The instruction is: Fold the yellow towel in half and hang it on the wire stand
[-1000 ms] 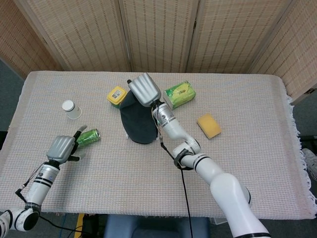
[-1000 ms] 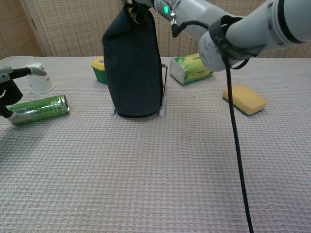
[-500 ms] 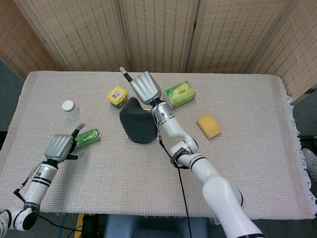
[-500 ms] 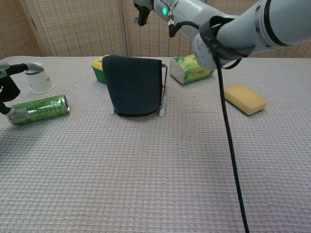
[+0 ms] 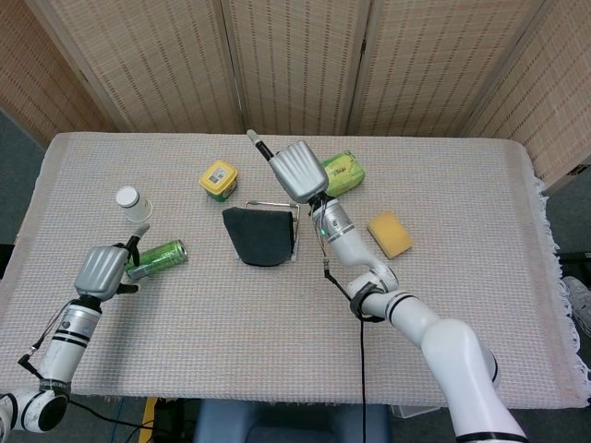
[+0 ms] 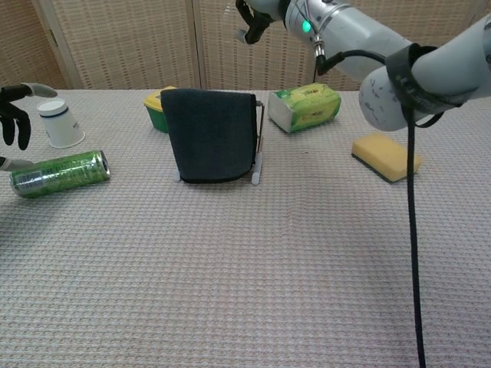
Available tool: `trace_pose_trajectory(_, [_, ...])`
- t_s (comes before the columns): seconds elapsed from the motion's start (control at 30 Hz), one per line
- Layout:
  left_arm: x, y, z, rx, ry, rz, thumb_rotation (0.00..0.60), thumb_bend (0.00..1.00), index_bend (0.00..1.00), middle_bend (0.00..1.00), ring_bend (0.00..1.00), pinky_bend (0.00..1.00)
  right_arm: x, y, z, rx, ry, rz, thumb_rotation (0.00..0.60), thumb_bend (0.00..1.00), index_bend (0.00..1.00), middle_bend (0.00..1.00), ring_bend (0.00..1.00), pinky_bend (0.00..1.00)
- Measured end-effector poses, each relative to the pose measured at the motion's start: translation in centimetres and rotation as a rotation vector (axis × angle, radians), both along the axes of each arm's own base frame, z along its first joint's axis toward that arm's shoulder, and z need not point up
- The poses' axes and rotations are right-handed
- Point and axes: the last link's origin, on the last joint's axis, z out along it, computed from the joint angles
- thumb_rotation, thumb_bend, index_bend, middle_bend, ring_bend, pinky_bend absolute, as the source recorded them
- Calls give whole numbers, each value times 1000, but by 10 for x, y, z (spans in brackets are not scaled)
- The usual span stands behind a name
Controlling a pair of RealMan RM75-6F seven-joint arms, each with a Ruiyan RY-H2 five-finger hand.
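Observation:
The towel looks dark navy here, not yellow. It hangs folded over the wire stand near the table's middle, and in the chest view the towel covers the stand down to its feet. My right hand is raised above and to the right of the stand, clear of the cloth and holding nothing. Its fingers, wrist and forearm show at the top edge of the chest view, right hand. My left hand hovers near the table's left front with fingers apart and empty, left hand.
A green can lies on its side just beside my left hand, with a white cup behind it. A yellow-lidded tub and a green packet stand behind the towel stand. A yellow sponge lies to the right.
My right hand let go of the towel, which dropped from held high to hanging on the stand. The hand then moved to the right. My left hand drew slightly back from the can.

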Motion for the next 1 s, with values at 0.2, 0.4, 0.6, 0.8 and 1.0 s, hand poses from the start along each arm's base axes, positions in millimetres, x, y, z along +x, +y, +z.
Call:
trace_pose_trajectory(0.2, [-4, -5, 6, 43, 1, 33, 600, 265, 0, 405, 384, 628, -29, 31, 17, 38, -50, -4, 600, 390, 184, 627, 739, 838])
trace_pose_trajectory(0.4, [-9, -13, 15, 86, -6, 52, 600, 265, 0, 390, 356, 538, -77, 74, 52, 72, -83, -84, 600, 400, 215, 556, 536, 714])
trace_pose_trajectory(0.6, [-12, -25, 20, 104, -10, 64, 600, 265, 3, 372, 298, 460, -155, 124, 100, 63, -101, -259, 600, 407, 216, 466, 378, 565])
trace_pose_trajectory(0.8, [-9, -42, 23, 137, -29, 46, 600, 265, 19, 368, 289, 429, -214, 177, 125, 34, -131, -374, 600, 408, 215, 415, 334, 488])
trace_pose_trajectory(1.0, [-9, -65, 27, 166, -35, 38, 600, 265, 24, 363, 287, 410, -254, 222, 141, 47, -188, -467, 600, 407, 215, 385, 283, 398])
